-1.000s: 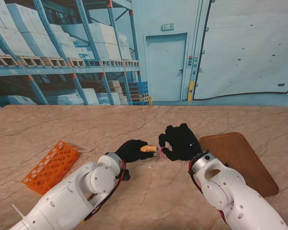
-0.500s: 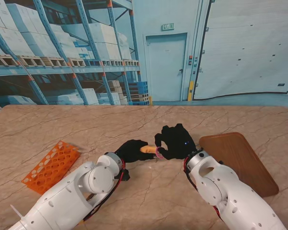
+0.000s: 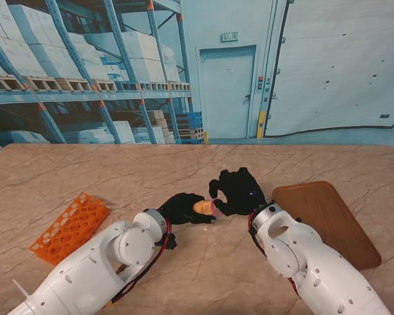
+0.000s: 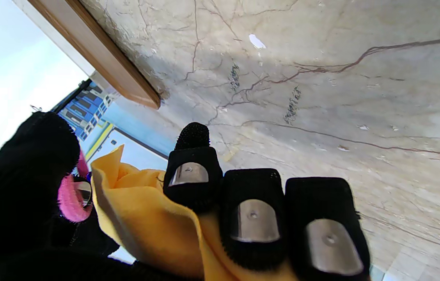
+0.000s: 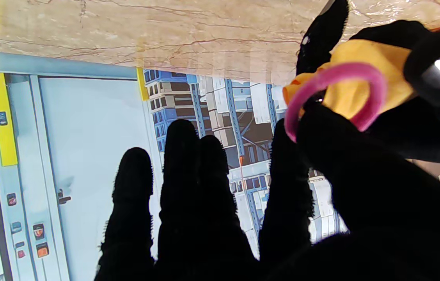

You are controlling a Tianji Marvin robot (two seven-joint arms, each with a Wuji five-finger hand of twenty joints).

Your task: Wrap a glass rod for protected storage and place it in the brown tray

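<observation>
Left hand (image 3: 184,207) clenched round yellow cloth bundle (image 3: 202,207); right hand (image 3: 236,191) pinching pink band (image 5: 335,95) over bundle end. Risk: band snaps off, cloth unrolls short of brown tray (image 3: 328,220).

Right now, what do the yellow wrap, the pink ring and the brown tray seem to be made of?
The yellow wrap looks like soft matte cloth: it folds and bunches in the left hand. The pink ring seems a fuzzy elastic hair band, with a fibrous surface; the right hand holds it. The brown tray looks like wood or wood-look board, smooth with a faint grain.
</observation>
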